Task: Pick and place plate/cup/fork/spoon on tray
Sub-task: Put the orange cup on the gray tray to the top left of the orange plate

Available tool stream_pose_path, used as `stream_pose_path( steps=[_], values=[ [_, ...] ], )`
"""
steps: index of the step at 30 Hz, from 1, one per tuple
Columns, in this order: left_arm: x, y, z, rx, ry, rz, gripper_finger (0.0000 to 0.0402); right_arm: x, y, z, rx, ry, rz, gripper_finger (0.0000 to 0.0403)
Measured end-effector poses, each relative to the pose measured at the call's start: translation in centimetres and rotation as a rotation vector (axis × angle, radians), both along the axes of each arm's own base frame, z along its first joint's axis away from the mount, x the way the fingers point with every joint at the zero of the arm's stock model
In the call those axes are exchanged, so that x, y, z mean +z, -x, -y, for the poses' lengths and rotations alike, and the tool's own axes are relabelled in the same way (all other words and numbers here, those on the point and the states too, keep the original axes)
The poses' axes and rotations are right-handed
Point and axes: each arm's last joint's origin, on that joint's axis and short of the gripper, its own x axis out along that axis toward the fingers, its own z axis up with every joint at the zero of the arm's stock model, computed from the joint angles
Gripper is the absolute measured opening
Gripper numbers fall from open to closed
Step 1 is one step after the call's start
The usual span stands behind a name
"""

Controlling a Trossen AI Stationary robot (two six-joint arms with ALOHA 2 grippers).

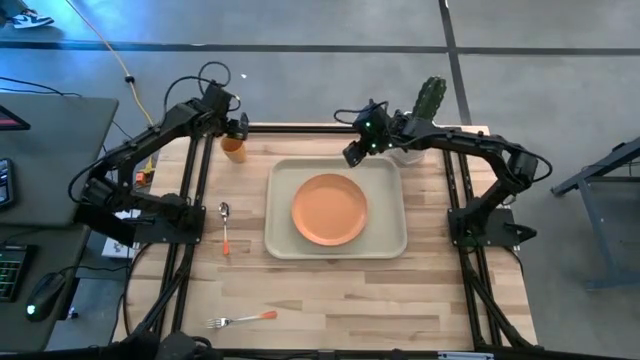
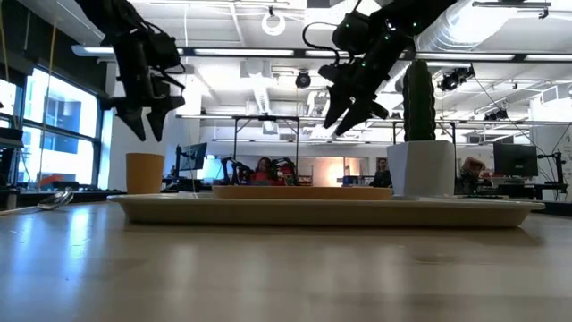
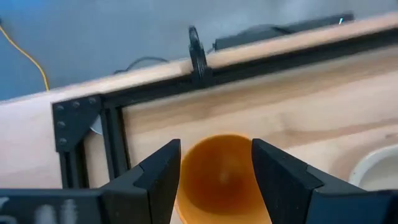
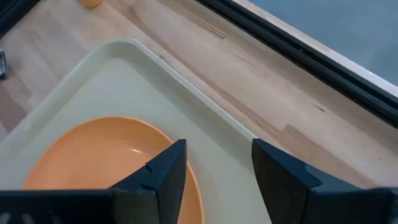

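Left gripper (image 3: 214, 177), fingers apart, hangs over the cup (image 1: 233, 149) near the table's far left corner; an off-centre descent risks toppling it; right gripper (image 4: 214, 165), fingers apart, waits above the tray (image 1: 385, 240).

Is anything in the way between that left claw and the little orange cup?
Nothing visible. The left gripper hangs open directly above the cup, its fingers on either side of the rim in the wrist view, with only air between them.
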Motion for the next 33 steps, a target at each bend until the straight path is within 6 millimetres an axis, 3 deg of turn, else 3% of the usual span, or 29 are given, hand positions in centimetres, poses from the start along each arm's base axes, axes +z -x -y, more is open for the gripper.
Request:
stream_pose_path(
  steps=[10,19,26,33],
  values=[
    [-0.6,0.2,0.1,0.035,0.114,0.065,0.0151,-0.1,0.4,0.5,0.06,-0.026,-0.001,0.0171],
    [1.3,-0.3,0.3,0.153,0.054,0.022,0.0143,-0.1,0.4,0.5,0.096,-0.003,-0.012,0.0171],
    [0.0,-1.0,-1.3,0.268,0.037,-0.022,0.0143,-0.1,0.4,0.5,0.096,-0.002,-0.011,0.0171],
    [-2.5,-0.9,-2.3,0.218,0.266,-0.048,0.0143,-0.2,0.5,0.4,0.117,0.005,-0.032,0.0171]
  ],
)
